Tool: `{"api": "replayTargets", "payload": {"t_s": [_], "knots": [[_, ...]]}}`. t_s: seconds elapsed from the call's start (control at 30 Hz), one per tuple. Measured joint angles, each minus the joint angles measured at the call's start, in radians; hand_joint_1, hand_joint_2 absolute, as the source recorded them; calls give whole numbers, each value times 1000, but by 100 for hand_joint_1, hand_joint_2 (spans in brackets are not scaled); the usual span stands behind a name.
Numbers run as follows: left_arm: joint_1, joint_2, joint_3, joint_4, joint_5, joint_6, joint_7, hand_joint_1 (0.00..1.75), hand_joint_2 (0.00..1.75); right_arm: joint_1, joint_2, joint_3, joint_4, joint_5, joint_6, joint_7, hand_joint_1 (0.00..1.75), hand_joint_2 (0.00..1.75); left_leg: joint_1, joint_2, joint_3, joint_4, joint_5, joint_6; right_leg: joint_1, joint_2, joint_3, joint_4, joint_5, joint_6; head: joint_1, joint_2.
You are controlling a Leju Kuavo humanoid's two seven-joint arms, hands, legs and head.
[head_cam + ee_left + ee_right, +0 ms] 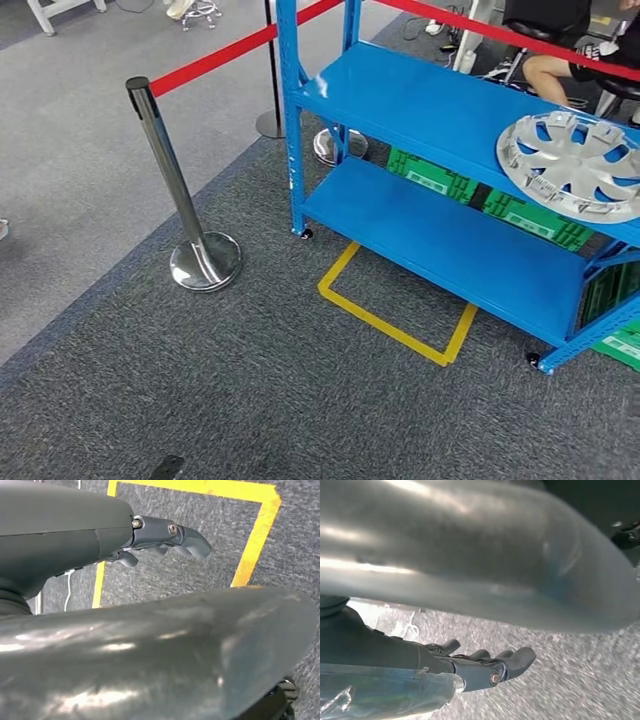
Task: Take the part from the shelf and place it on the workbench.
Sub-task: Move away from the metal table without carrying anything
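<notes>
Even, bright indoor light; glare streaks the stanchion base point(205, 262); the right wrist view's carpet point(584, 680) is motion-blurred.

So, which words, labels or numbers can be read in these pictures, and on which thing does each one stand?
None can be read.
White labels on the green crates behind the blue shelf: too small and blurred.
Hubcap on the shelf: no readable brand or number.
Yellow floor marking: a plain outline, no text.
Both wrist views: no writing at all.
</notes>
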Motion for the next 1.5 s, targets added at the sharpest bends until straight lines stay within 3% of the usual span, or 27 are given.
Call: {"api": "replayTargets", "payload": {"t_s": [0.03, 0.1, 0.17, 0.2, 0.23, 0.33, 0.4, 0.47, 0.53, 0.6, 0.63, 0.67, 0.7, 0.73, 0.77, 0.8, 0.87, 0.9, 1.0, 1.03, 1.17, 1.33, 1.43, 1.5], "knots": [[0, -1, 0, 0, -6, 6, -1, 0, 0, 1, 1, 0, 0, -5, 3, -4, 0, 0, 0, 14, 1, -2, 1, 7, 1, -32, -13, 28, -19, 3, 4, 0], [5, -3, -1, 0, -18, 26, -13, 0, 0, -3, 2, -2, 0, -15, 10, -7, 0, 0, -5, 46, 1, -2, 0, 16, 5, -105, -72, 152, -87, 6, 11, 0], [10, -4, -1, 0, -24, 40, -32, 0, 0, -5, 4, -4, 0, -19, 13, -4, 0, 0, -11, 81, 2, -2, -2, 19, 5, -127, -131, 278, -138, 8, 12, 0], [10, -4, -1, 0, -25, 42, -39, 0, 0, -3, 5, -4, 0, -18, 13, -2, 0, 0, -13, 97, 4, -2, -4, 20, 5, -130, -136, 292, -135, 8, 12, 0], [8, -5, -1, 0, -25, 43, -43, 0, 0, -1, 5, -4, 0, -18, 12, 0, 0, 0, -14, 112, 6, -2, -6, 20, 6, -133, -119, 265, -114, 6, 12, 0], [5, -6, -1, 0, -27, 43, -46, 0, 0, 0, 6, -4, 0, -17, 8, 1, 0, 0, -19, 146, 21, -1, -16, 11, 11, -180, -3, 61, -31, -6, 11, 0], [3, -6, -1, 0, -31, 43, -47, 0, 0, -1, 7, -4, 0, -17, 7, 1, 0, 0, -22, 163, 28, -2, -20, -1, 17, -194, 27, 5, -19, -17, 10, 0], [-1, -7, -3, 0, -38, 44, -40, 0, 0, 1, 8, -4, 0, -17, 8, 1, 0, 0, -21, 178, 33, -7, -21, -13, 18, -173, 24, 4, -15, -29, 10, 0], [-4, -8, -5, 0, -46, 47, -29, 0, 0, 3, 8, -4, 0, -17, 10, -2, 0, 0, -18, 150, 28, 15, -42, -25, 14, -153, 25, -3, -10, -40, 8, 0], [-3, -8, -6, 0, -51, 52, -22, 0, 0, 1, 8, -4, 0, -18, 14, -7, 0, 0, -16, 93, -18, 120, -103, -32, 10, -132, 26, -7, -6, -48, 3, 0], [-1, -9, -6, 0, -53, 54, -21, 0, 0, 1, 8, -4, 0, -18, 17, -9, 0, 0, -16, 76, -53, 190, -135, -34, 10, -122, 24, -7, -5, -50, 1, 0], [2, -9, -6, 0, -54, 54, -21, 0, 0, 2, 8, -4, 0, -18, 20, -9, 0, 0, -16, 67, -84, 249, -154, -34, 11, -111, 24, -7, -5, -51, 0, 0], [4, -9, -6, 0, -56, 53, -23, 0, 0, 4, 8, -4, 0, -18, 23, -9, 0, 0, -16, 64, -102, 275, -152, -33, 11, -102, 24, -7, -5, -51, 0, 0], [5, -8, -6, 0, -56, 53, -25, 0, 0, 6, 8, -4, 0, -17, 24, -9, 0, 0, -16, 63, -102, 263, -129, -31, 11, -94, 25, -7, -5, -51, -1, 0], [5, -7, -6, 0, -55, 53, -28, 0, 0, 7, 8, -3, 0, -16, 23, -9, 0, 0, -16, 61, -85, 214, -90, -30, 10, -86, 26, -7, -5, -50, -1, 0], [4, -6, -6, 0, -51, 54, -29, 0, 0, 7, 8, -3, 0, -13, 18, -8, 0, 0, -14, 58, -56, 144, -48, -30, 10, -80, 28, -6, -5, -47, -2, 0], [0, -6, -5, 0, -40, 56, -29, 0, 0, 5, 7, -1, 1, -8, 7, -8, 0, 0, -12, 47, -8, 28, -2, -26, 14, -72, 25, -2, -7, -38, -3, 0], [0, -7, -4, 0, -37, 55, -29, 0, 0, 5, 6, -1, 1, -6, 5, -7, 0, 0, -10, 41, 1, 1, 2, -24, 17, -71, 23, -1, -8, -38, -3, 0], [1, -7, -3, 0, -34, 44, -25, 0, 0, 8, 1, -1, 1, -9, 13, 2, 0, 0, -12, 38, 2, -7, 2, -17, 19, -71, 17, -3, -10, -61, 0, 0], [1, -6, -3, 0, -34, 41, -23, 0, 0, 8, 0, -1, 1, -10, 17, 4, 0, 0, -14, 38, 2, -7, 2, -14, 18, -72, 17, -6, -9, -62, 0, 0], [1, -4, -1, 0, -34, 36, -15, 0, 0, 5, -2, -1, 1, -11, 23, 11, 0, 0, -17, 38, 1, -7, 3, -5, 15, -73, 26, -18, 1, -33, 0, 0], [1, -4, 2, 0, -34, 35, -11, 0, 0, 6, -3, -1, 1, -12, 29, 16, 0, 0, -18, 38, 0, -6, 3, -3, 13, -73, 29, -20, 4, -19, -1, 0], [0, -4, 9, 0, -34, 35, -10, 0, 0, 6, -3, -1, 1, -15, 30, 13, 0, 0, -17, 38, 0, -6, 3, -3, 14, -73, 28, -20, 4, -17, -1, 0], [0, -3, 11, 0, -34, 35, -8, 0, 0, 6, -3, -1, 1, -16, 30, 10, 0, 0, -19, 39, 1, -6, 3, 6, 11, -70, 29, -27, 8, -10, -1, 0]]}}
